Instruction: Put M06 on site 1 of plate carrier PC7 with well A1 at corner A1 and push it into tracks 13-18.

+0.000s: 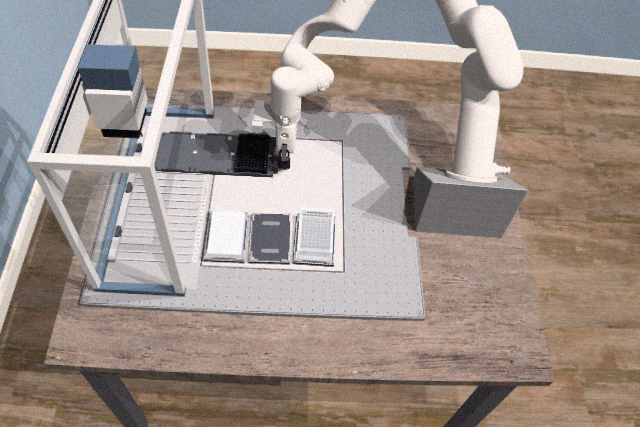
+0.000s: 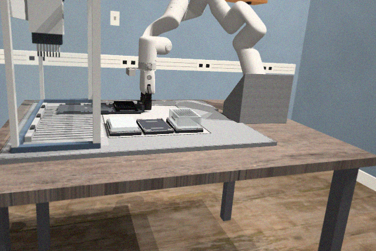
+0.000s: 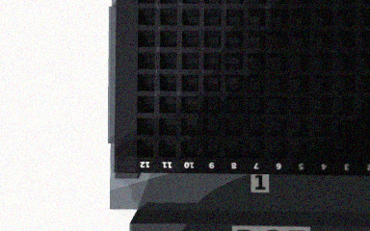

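Top: pincer (image 1: 283,155) beside carrier (image 1: 175,152) handle

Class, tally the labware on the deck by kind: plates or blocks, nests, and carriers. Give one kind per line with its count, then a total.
Plates or blocks: 3 (white plate, clear block, black plate)
Nests: 3, middle nest bare
Carriers: 1
Total: 7

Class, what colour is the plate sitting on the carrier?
Black plate, clearest in the wrist view.
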